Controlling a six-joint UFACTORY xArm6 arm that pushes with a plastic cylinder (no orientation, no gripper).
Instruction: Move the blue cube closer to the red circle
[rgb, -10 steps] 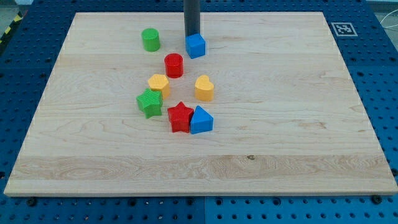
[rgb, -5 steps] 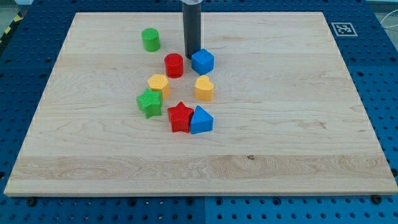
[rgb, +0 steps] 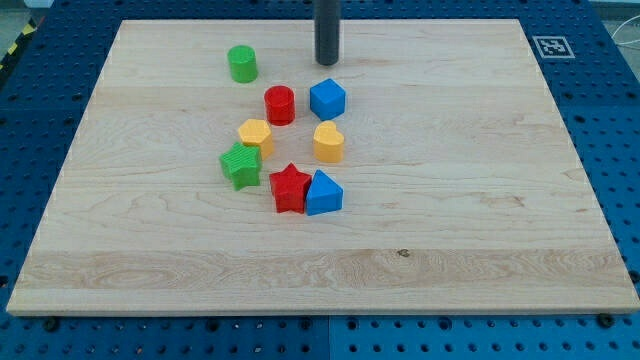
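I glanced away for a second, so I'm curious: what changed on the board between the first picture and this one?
The blue cube slid toward the view's bottom and slightly right, ending beside the red circle with a small gap. My tip has since pulled back toward the view's top, clear of the cube. The other blocks stayed put.

The blue cube sits just right of the red circle, slightly apart. My tip stands above the blue cube, clear of it.

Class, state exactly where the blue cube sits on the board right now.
The blue cube sits in the view's upper middle, just right of the red cylinder, above the yellow block, below my tip.
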